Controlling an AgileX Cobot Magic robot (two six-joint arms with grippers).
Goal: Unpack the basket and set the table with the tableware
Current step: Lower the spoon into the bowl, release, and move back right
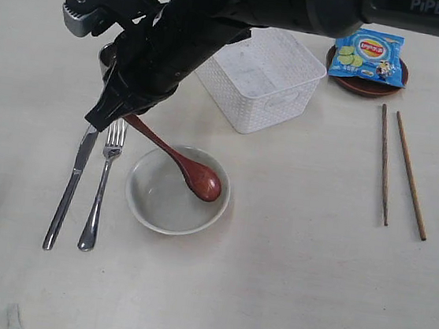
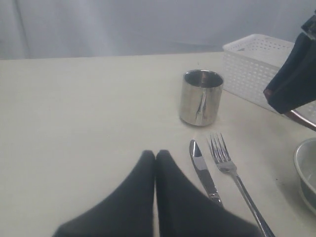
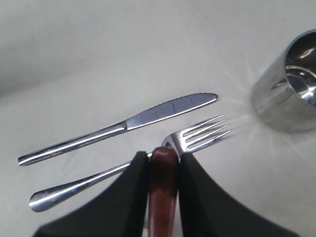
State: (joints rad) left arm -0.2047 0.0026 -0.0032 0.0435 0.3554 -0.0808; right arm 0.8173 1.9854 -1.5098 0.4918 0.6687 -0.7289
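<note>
My right gripper [image 1: 118, 117] reaches across to the left and is shut on the handle end of the red-brown wooden spoon [image 1: 195, 174]. The spoon head rests inside the off-white bowl [image 1: 148, 200]. In the right wrist view the handle [image 3: 163, 197] sits clamped between the fingers of the right gripper [image 3: 163, 155], just above the fork [image 3: 202, 133] and knife [image 3: 148, 116]. Knife [image 1: 70, 187] and fork [image 1: 98, 198] lie side by side left of the bowl. The steel mug [image 2: 200, 97] stands beyond them. My left gripper [image 2: 155, 154] is shut and holds nothing, well above the table [image 1: 285, 283].
The white basket [image 1: 277, 108] stands behind the bowl. At the back right, a blue chips packet [image 1: 368, 56] lies on the small brown plate [image 1: 363, 87]. Two chopsticks [image 1: 384, 163] lie parallel on the right. The right arm hides most of the mug in the exterior view.
</note>
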